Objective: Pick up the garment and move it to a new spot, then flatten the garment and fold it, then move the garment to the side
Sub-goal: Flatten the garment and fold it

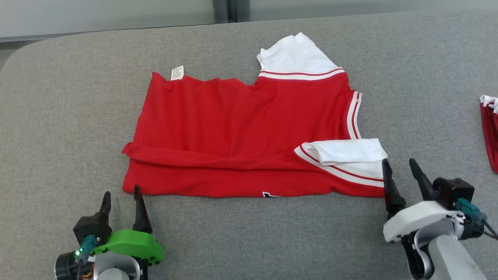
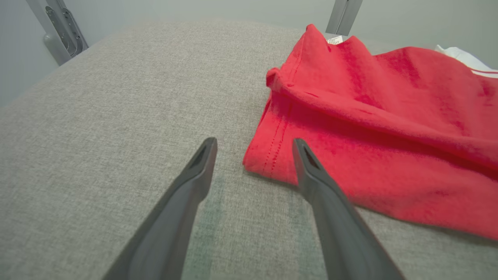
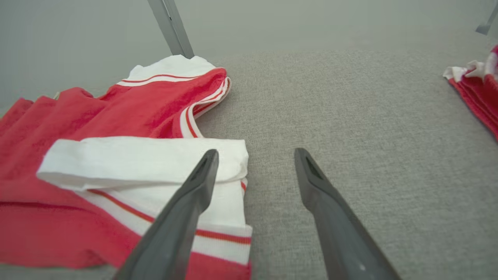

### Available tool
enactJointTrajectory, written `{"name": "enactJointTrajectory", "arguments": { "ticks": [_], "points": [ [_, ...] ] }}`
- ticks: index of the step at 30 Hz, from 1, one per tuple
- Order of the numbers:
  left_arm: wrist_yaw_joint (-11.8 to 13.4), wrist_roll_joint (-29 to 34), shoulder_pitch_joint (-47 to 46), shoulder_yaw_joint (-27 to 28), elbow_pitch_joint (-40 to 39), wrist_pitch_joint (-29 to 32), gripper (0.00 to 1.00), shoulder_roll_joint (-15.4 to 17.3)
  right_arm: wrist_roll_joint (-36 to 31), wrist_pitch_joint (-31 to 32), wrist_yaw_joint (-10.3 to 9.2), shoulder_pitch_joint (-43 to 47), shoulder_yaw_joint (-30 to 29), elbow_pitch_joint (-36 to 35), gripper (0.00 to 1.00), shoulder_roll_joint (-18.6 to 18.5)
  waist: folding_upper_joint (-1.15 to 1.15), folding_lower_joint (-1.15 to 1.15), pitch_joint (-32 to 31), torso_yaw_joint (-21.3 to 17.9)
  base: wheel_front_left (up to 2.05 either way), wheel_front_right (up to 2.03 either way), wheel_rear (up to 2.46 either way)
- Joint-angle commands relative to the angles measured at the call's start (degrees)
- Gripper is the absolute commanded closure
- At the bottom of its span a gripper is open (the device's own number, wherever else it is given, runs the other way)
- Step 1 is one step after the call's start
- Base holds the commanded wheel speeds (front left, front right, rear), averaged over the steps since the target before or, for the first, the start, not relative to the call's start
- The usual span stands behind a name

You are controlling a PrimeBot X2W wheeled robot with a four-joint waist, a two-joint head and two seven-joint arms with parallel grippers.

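Lying well R of garment [image 1: 241, 128]: bunched red-white cloth [image 1: 491, 132].

Cannot read the print on the hem label [image 1: 177, 72] of the garment [image 1: 241, 128]: too small. Cannot make out the black-and-white mark [image 1: 270, 194] at its near edge, with only a sliver showing. Cut off by the head view's right edge: the bunched red cloth [image 1: 490, 132].
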Motion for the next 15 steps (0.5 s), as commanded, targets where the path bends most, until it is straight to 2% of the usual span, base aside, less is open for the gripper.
{"name": "enactJointTrajectory", "arguments": {
  "ticks": [1,7,15],
  "points": [
    [0.40,-0.15,0.64,0.04,0.16,0.01,0.00,0.38,0.19,-0.17,-0.07,1.61,0.99,-0.40,0.00,-0.02,0.00,0.00,-0.16,-0.28,0.00,0.00,0.00],
    [0.45,-0.42,-0.24,-0.74,0.70,0.01,0.00,0.38,0.54,-0.17,-0.07,3.14,3.68,1.32,0.00,-0.71,0.00,0.00,0.08,-0.56,0.00,0.00,0.00],
    [0.11,-1.03,-1.39,-1.64,1.04,0.01,0.00,0.38,0.27,-0.02,-0.07,0.52,7.33,7.90,0.00,-0.71,0.00,0.00,0.60,-0.20,0.00,0.00,0.00]
  ]
}}
